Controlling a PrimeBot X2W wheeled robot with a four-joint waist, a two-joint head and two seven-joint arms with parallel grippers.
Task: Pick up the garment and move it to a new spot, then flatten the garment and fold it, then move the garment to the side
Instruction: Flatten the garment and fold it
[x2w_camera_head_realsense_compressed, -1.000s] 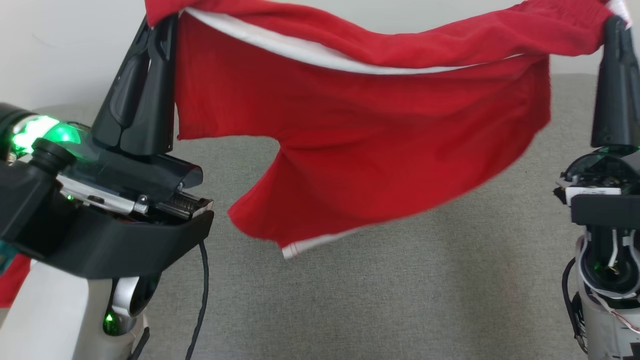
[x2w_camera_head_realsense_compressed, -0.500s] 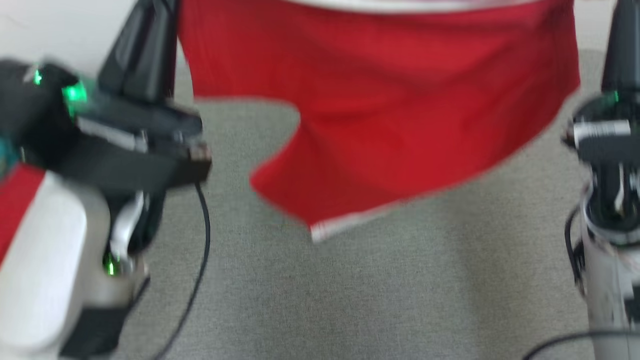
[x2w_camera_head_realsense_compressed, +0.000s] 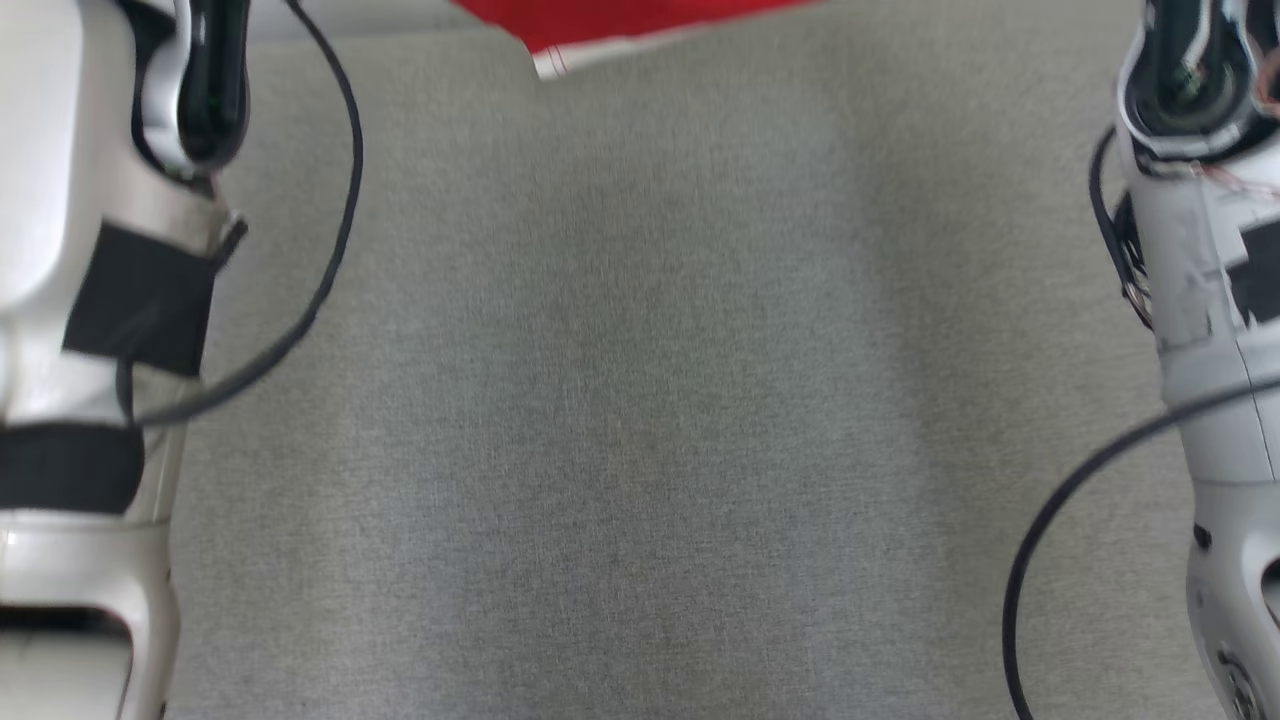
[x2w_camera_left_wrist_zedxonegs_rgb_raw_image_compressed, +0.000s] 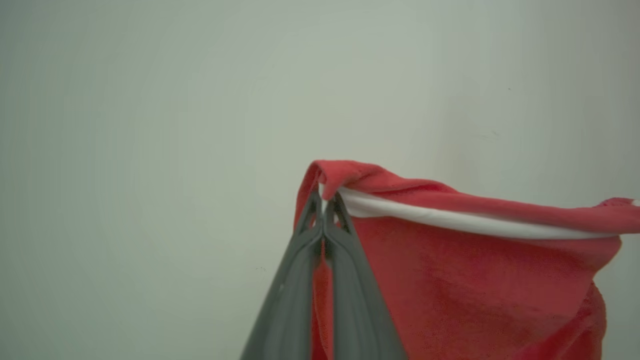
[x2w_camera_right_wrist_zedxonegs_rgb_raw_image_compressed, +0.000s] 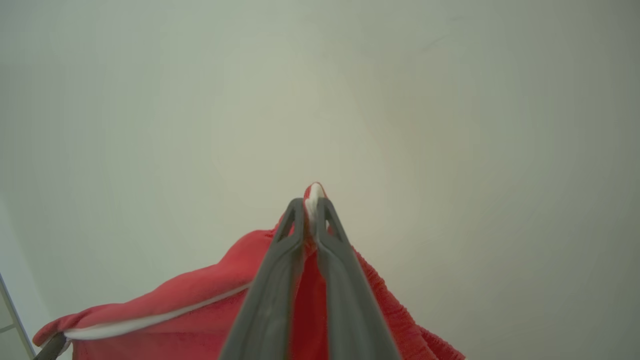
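Since the head camera swung downward, the red white-trimmed cloth garment (x2w_camera_left_wrist_zedxonegs_rgb_raw_image_compressed: 475, 280) hangs stretched between left pincer (x2w_camera_left_wrist_zedxonegs_rgb_raw_image_compressed: 325, 200) and right pincer (x2w_camera_right_wrist_zedxonegs_rgb_raw_image_compressed: 310, 206), both clamped on it; best lowered evenly, kept taut.

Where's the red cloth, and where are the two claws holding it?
garment (x2w_camera_left_wrist_zedxonegs_rgb_raw_image_compressed: 475, 280), left wrist view, on its hanging red cloth.
left gripper (x2w_camera_left_wrist_zedxonegs_rgb_raw_image_compressed: 325, 196), left wrist view, between its fingertips.
right gripper (x2w_camera_right_wrist_zedxonegs_rgb_raw_image_compressed: 310, 201), right wrist view, between its fingertips.
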